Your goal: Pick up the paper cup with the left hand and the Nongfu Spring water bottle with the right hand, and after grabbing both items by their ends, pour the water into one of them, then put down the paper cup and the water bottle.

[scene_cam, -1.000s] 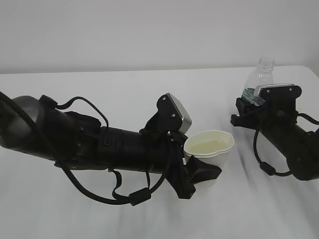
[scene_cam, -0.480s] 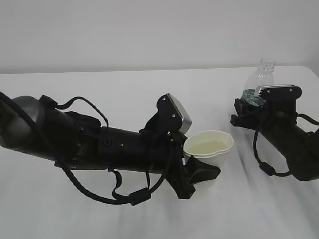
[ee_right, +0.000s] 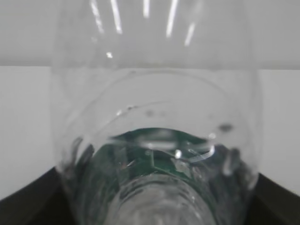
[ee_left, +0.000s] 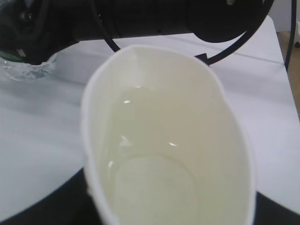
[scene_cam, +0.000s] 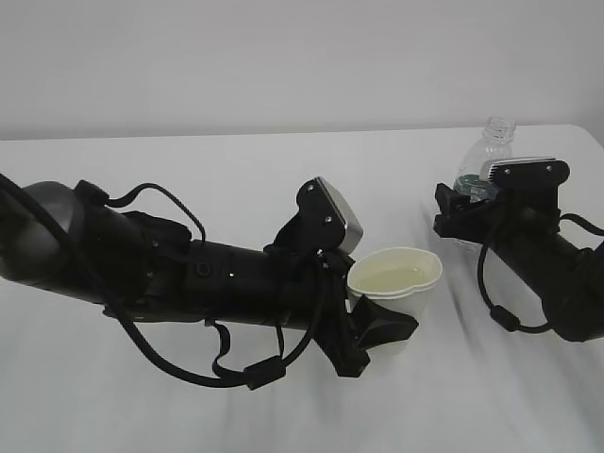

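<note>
My left gripper [scene_cam: 389,319] is shut on the paper cup [scene_cam: 396,276], which is white and squeezed into an oval. In the left wrist view the paper cup [ee_left: 164,140] fills the frame, and clear water [ee_left: 154,159] glints on its cream inside. At the right, the Nongfu Spring water bottle [scene_cam: 492,151] stands upright and capless, its green label low between the fingers of my right gripper [scene_cam: 470,200]. Those jaws stand widened around the bottle's lower part. The bottle [ee_right: 154,117] fills the right wrist view, looking nearly empty with droplets inside.
Both arms rest low over a white table [scene_cam: 236,170] before a plain white wall. The right arm [ee_left: 140,18] and the bottle's base [ee_left: 26,70] show beyond the cup in the left wrist view. The table's right edge [ee_left: 281,61] lies close.
The right gripper's near finger has moved outward to the left, widening the jaws. The bottle has sunk a little and shifted left. The left arm and cup have not moved.
</note>
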`<state>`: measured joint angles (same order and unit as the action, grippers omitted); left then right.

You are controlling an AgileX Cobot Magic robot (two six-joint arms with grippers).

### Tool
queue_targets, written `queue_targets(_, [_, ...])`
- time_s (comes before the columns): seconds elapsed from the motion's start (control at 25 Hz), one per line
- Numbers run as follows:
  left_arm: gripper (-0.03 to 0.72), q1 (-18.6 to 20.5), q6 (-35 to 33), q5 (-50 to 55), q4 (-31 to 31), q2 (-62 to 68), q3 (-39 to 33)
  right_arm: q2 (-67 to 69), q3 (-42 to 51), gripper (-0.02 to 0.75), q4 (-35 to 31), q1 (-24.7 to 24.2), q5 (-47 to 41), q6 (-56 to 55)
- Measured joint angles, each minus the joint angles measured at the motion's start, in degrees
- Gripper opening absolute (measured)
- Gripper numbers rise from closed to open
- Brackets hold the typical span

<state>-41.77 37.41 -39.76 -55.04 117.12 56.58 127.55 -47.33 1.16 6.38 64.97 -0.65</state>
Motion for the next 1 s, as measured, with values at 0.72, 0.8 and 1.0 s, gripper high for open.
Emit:
queue_targets(0.72, [0.384, 0.0, 0.0, 0.0, 0.0, 0.0, 0.0, -3.7, 5.8, 0.587, 0.6, 0.0, 0.4, 0.0])
queue_targets(0.8, [0.384, 0.0, 0.0, 0.0, 0.0, 0.0, 0.0, -4.7, 6.9, 0.587, 0.7, 0.0, 0.4, 0.0])
queue_targets(1.0, [0.384, 0.0, 0.0, 0.0, 0.0, 0.0, 0.0, -7.3, 10.4, 0.587, 0.7, 0.0, 0.4, 0.0])
